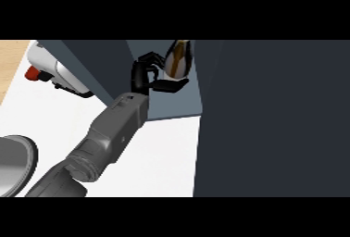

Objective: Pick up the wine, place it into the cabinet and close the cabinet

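Note:
The wine (178, 56) is a dark bottle with a tan label, standing inside the open cabinet on its blue-grey shelf (171, 104). My left hand (145, 74) reaches in from the lower left and sits against the bottle's left side. Its fingers curl round the far side and the thumb (171, 85) wraps below it. The bottle's lower part is hidden by the hand. The cabinet's dark door (273, 115) stands open and fills the right of the view. My right hand does not show.
A white appliance with a red knob (33, 72) stands at the top left beside the cabinet's side wall (89, 60). A grey round dish (15, 162) lies at the left edge on the white counter (160, 152).

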Available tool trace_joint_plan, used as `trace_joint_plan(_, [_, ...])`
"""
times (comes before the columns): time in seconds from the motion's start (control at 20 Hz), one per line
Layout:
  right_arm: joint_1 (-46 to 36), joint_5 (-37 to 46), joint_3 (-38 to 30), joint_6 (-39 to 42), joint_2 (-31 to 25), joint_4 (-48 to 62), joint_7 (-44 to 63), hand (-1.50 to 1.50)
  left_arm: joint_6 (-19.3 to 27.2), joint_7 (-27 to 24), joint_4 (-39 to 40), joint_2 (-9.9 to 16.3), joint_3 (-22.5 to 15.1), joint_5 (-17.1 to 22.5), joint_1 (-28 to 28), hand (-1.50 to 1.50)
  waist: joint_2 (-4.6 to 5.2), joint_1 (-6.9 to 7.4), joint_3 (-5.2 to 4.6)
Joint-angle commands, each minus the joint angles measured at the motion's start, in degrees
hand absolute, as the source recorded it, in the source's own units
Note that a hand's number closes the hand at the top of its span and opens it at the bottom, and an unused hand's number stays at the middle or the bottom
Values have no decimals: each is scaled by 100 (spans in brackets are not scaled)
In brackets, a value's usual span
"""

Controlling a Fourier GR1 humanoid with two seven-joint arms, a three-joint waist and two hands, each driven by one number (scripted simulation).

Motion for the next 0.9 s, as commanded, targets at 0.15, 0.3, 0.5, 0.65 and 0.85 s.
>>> trace_joint_plan(0.15, [37,-35,64,185,-30,42,-67,-150,356,-69,123,-51,120,28,-366,150,35,-90,3])
trace_joint_plan(0.3, [8,-9,49,118,24,-21,-104,-150,296,94,308,111,104,-23,-515,150,20,-29,3])
trace_joint_plan(0.5, [-24,-13,35,171,-29,96,-100,-150,375,147,392,220,33,-111,-543,150,82,-96,4])
trace_joint_plan(0.65, [17,-68,-7,184,-62,29,-80,-150,589,98,395,192,11,-152,-367,-150,81,-95,1])
trace_joint_plan(0.85, [-29,-154,9,121,-19,-46,-70,-150,663,286,395,337,-158,-351,-366,-150,66,-76,2])
